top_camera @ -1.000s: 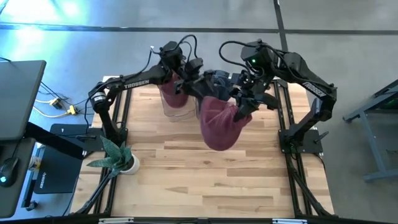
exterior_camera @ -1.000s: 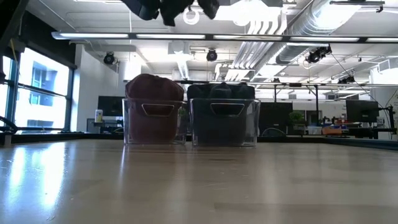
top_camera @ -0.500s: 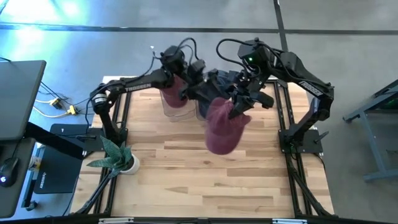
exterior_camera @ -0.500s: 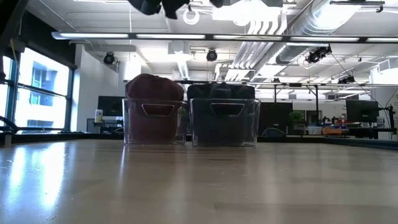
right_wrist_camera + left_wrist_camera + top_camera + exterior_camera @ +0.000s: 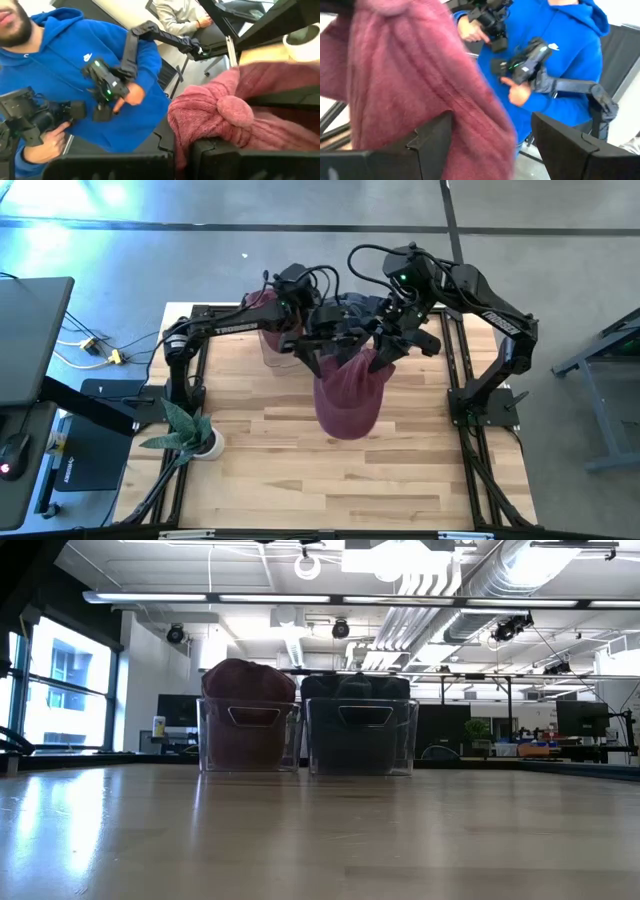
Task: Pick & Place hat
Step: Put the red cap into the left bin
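Overhead down onto table (image 5: 260, 470), low level across it — both wrists close on maroon hat (image 5: 349, 392).

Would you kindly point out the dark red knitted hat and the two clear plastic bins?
dark red knitted hat (image 5: 347, 395), high view, hanging body.
left clear plastic bin (image 5: 249, 736), low view, front wall.
right clear plastic bin (image 5: 361, 738), low view, front wall.

1. Two clear bins (image 5: 250, 733) (image 5: 362, 736), side by side at the table's far edge, blocked that side.
2. A potted plant (image 5: 188, 430) stood at the left edge.
3. The wooden table (image 5: 400, 470) lay bare toward the near edge.
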Robot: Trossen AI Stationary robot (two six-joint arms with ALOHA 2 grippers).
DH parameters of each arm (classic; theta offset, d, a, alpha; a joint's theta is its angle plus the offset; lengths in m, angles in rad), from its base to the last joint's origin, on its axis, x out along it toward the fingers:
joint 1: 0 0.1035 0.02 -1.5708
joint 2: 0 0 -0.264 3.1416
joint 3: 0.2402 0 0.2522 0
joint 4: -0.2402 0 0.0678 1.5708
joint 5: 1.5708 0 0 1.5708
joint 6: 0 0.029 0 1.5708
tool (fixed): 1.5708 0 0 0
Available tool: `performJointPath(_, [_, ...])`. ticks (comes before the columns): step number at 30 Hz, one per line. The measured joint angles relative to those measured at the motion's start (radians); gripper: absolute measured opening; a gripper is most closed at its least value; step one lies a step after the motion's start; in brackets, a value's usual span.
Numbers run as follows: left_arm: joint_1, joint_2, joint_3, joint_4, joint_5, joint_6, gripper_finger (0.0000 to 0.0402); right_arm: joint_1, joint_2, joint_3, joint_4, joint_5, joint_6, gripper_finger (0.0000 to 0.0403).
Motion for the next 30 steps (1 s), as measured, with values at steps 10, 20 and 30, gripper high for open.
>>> performJointPath(10, [0.057, -0.063, 0.052, -0.005, -0.006, -0.043, 0.0264, 0.000, -0.064, 0.000, -0.047, 0.113, 0.025, 0.0005])
performJointPath(20, [0.132, -0.078, 0.054, -0.016, -0.200, -0.019, 0.0264, 0.001, -0.082, 0.000, -0.046, 0.188, -0.024, 0.0013])
performJointPath(30, [0.112, 0.067, 0.052, -0.099, -0.222, 0.069, 0.0264, 0.001, -0.077, 0.000, 0.068, 0.187, -0.063, 0.0006])
